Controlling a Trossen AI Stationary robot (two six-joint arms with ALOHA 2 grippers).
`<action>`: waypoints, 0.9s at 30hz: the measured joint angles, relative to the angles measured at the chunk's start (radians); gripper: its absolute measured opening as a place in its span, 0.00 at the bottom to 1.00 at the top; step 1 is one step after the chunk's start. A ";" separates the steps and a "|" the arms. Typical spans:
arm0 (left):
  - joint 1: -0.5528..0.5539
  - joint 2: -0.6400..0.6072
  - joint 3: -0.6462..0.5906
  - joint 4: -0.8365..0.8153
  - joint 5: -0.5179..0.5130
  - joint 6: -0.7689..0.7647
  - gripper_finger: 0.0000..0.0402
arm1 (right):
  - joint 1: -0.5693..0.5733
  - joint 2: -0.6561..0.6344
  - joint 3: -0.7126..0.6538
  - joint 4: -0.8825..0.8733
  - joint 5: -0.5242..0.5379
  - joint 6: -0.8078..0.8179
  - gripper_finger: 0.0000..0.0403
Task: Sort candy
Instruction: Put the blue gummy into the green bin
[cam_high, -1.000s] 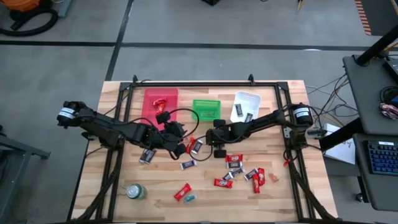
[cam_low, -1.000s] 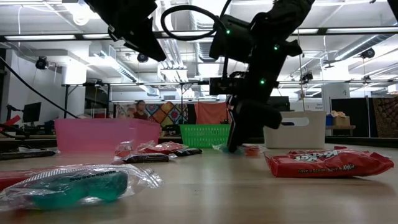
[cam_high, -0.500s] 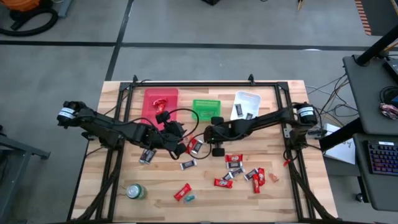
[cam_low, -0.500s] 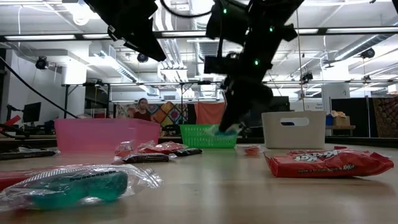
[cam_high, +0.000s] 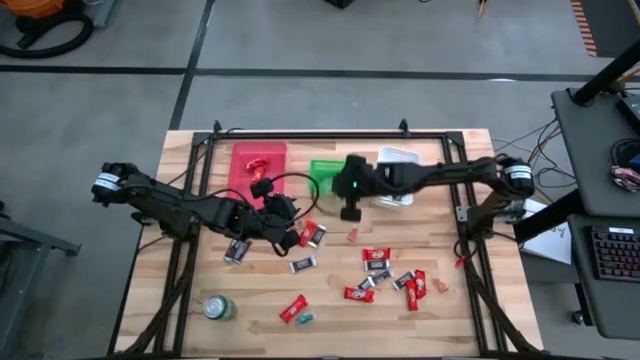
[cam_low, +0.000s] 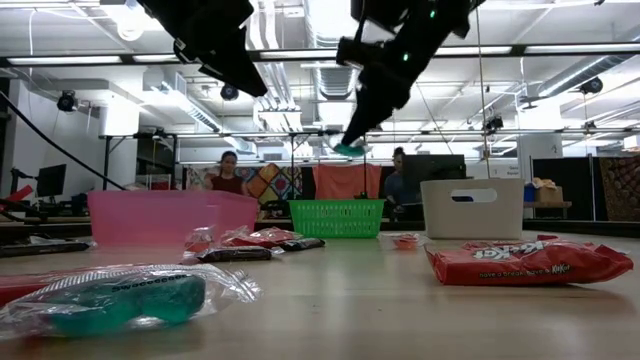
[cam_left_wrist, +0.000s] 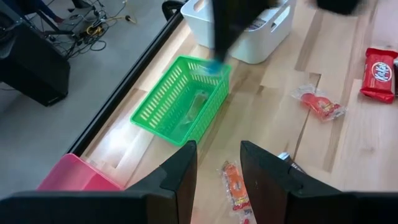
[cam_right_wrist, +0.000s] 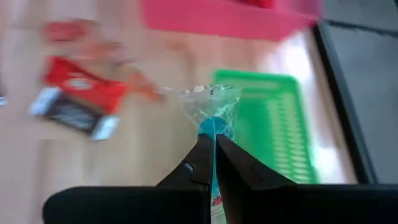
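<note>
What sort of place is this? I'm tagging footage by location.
Probably a robotics lab or workshop: exposed ceiling ducts, a desk with a keyboard beside the wooden table, bare concrete floor.

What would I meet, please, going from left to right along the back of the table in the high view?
Pink bin → green basket → right gripper, shut on a teal candy → white bin.

table (cam_high: 440, 310): pale planked wood, matt | green basket (cam_left_wrist: 180, 106): plastic mesh | candy (cam_right_wrist: 211, 115): clear glossy wrapper
</note>
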 joint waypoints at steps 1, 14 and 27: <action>0.000 0.000 0.000 0.000 0.000 0.000 0.27 | -0.026 0.005 0.000 0.004 0.000 0.000 0.02; 0.012 -0.006 0.012 -0.028 -0.011 0.099 0.27 | -0.218 0.108 -0.002 0.131 -0.202 -0.053 0.02; 0.191 -0.118 0.057 -0.152 0.176 0.191 0.24 | -0.297 0.116 -0.073 0.352 -0.382 -0.100 0.02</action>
